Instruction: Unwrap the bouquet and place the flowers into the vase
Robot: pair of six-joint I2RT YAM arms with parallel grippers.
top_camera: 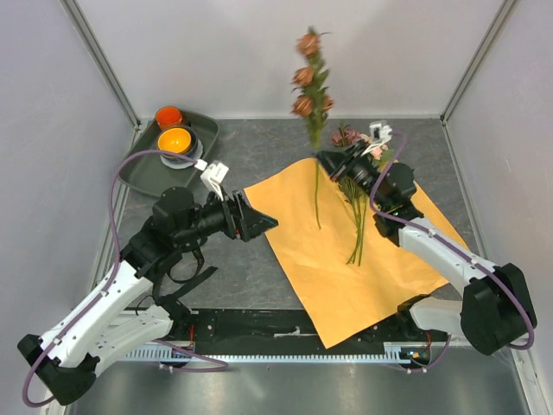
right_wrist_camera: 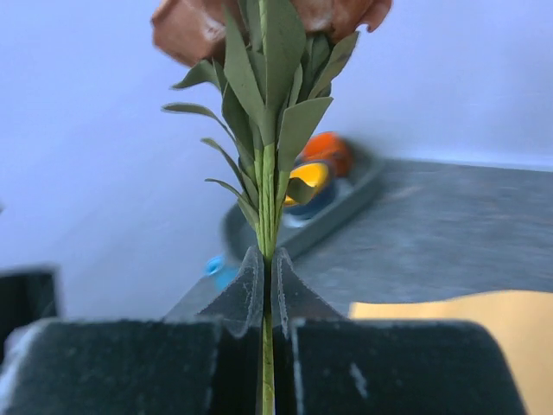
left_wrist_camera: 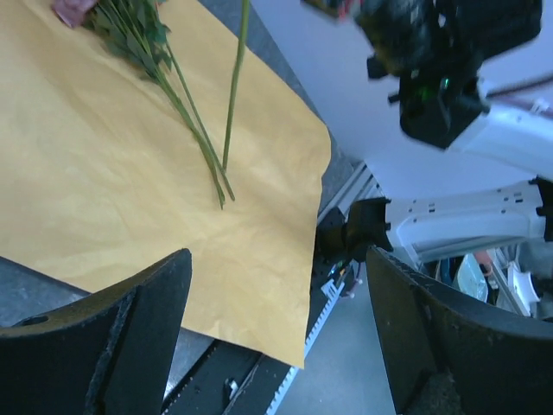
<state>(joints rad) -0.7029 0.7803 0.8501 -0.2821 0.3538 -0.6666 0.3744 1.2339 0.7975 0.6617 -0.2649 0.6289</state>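
Note:
The orange paper sheet (top_camera: pixel 346 259) lies spread flat on the table. My right gripper (top_camera: pixel 326 161) is shut on the stem of a rust-brown rose spray (top_camera: pixel 304 78) and holds it upright above the sheet's far edge. In the right wrist view the stem (right_wrist_camera: pixel 268 216) runs straight up between the closed fingertips (right_wrist_camera: pixel 246 290). More flowers (top_camera: pixel 356 216) lie on the sheet, with pink heads (top_camera: pixel 348 137) beside the right gripper. My left gripper (top_camera: pixel 263 223) hangs open and empty over the sheet's left edge (left_wrist_camera: pixel 285 285). The vase is hidden in the top view. A blurred blue patch (right_wrist_camera: pixel 216 266) shows near the tray, and I cannot tell what it is.
A dark tray (top_camera: pixel 138 169) at the back left holds an orange cup (top_camera: pixel 168 115) and an orange bowl (top_camera: pixel 175 138). A black strip (top_camera: pixel 190 284) lies by the left arm. White walls close in the back and both sides. A metal rail (top_camera: pixel 285 350) runs along the near edge.

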